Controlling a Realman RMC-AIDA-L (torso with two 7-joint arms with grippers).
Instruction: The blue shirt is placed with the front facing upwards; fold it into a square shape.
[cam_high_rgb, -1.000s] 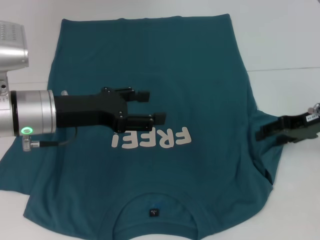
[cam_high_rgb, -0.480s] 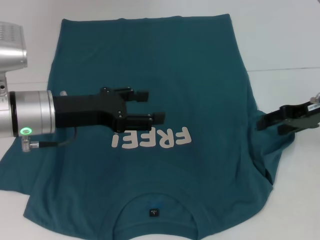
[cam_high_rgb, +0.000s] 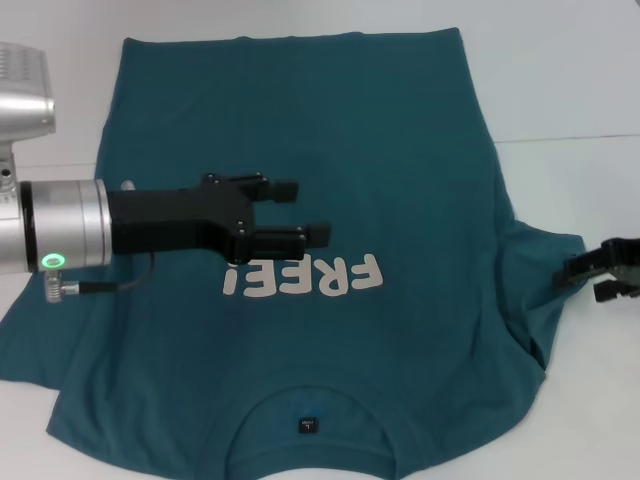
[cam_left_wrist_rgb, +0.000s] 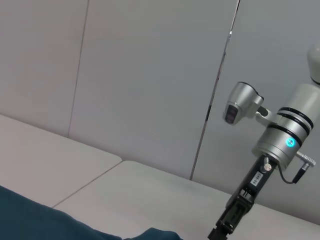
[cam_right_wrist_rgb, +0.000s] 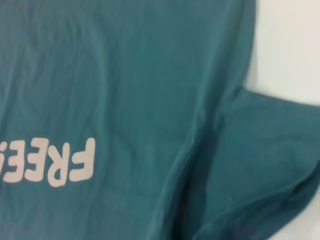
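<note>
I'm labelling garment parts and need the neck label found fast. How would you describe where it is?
Start from the blue shirt spread over the white table, print up. Go from the whitish "FREE!" print toward the robot, to the collar at the near edge. The label is the small black square just inside it, the only black patch on the cloth.

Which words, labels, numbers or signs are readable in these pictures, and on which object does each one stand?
"FREE!": whitish print on the front of the blue shirt, seen upside down from the head view; only "FREE" shows in the right wrist view.
Small black neck label inside the collar: too small to read.
White sticker on the right arm, above the right gripper: marks too small to read.
Nothing else carries text.
</note>
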